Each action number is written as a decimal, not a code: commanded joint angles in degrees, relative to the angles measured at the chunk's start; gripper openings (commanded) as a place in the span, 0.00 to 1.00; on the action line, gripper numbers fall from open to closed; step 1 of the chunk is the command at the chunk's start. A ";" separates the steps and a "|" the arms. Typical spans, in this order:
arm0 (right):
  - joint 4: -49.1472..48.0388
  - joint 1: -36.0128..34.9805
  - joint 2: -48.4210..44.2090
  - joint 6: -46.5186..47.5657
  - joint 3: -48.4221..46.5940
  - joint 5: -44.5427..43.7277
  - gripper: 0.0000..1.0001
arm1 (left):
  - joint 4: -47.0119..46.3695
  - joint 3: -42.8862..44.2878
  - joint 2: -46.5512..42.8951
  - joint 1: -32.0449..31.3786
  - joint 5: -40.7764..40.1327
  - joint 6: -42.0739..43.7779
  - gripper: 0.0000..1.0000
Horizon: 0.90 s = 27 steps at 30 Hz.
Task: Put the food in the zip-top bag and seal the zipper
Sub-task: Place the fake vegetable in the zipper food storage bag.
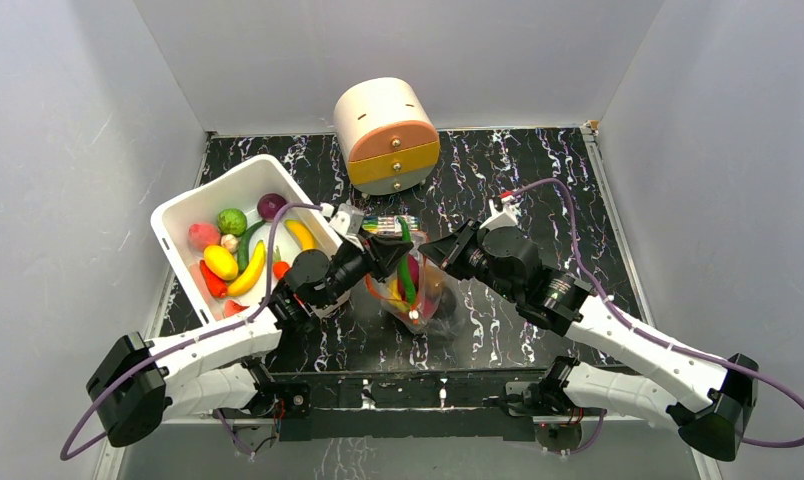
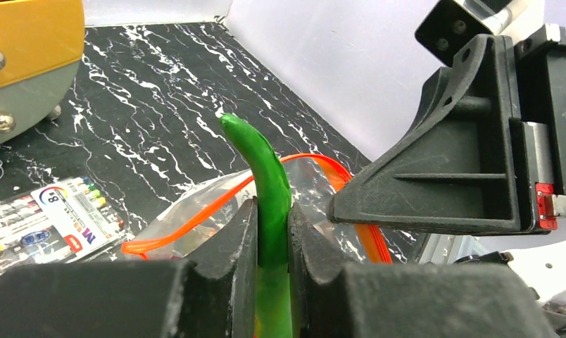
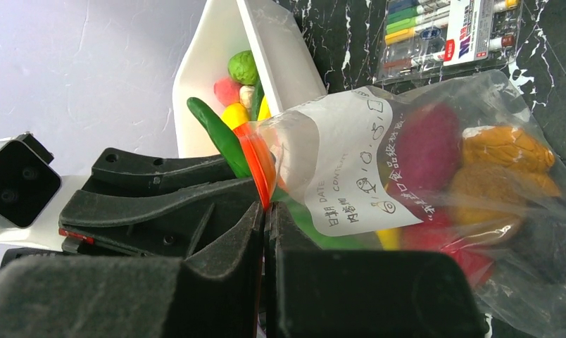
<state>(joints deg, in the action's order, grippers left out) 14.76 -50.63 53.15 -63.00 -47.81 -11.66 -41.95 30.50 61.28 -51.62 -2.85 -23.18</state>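
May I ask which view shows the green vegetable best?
Left wrist: the green vegetable stands clamped in the left gripper at the zip-top bag mouth. Right wrist shows one end beside the zipper; top external, a thin green strip.

Left gripper and right gripper meet at zip-top bag mouth, mid-table. Long green piece between them. Jaws probably closed, hard to see. More food in white bin.

The top view looks steeply down from behind the arms, taking in the whole table. Each wrist view sits very close, looking out along its own fingers toward the opposite arm. All three share the zip-top bag and the pen pack.
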 commanded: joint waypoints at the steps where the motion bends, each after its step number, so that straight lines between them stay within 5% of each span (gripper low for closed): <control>1: -4.53 -0.21 -2.12 0.60 -1.71 -1.31 0.00 | 0.59 2.17 -3.70 -0.25 -2.98 -7.36 0.00; 15: -6.56 -0.26 -1.82 -0.92 -1.71 -2.54 0.00 | -8.40 -2.67 -3.24 -1.65 -12.32 -21.33 0.00; 27: -8.57 -0.24 -0.60 -1.63 -2.31 -2.87 0.00 | -7.66 -5.48 -0.72 -6.39 -17.27 -18.90 0.00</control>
<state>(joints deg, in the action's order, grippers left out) 12.88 -50.63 52.75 -63.59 -47.81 -12.75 -47.59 26.02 60.31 -56.47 -17.43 -43.11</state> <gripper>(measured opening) 0.010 0.138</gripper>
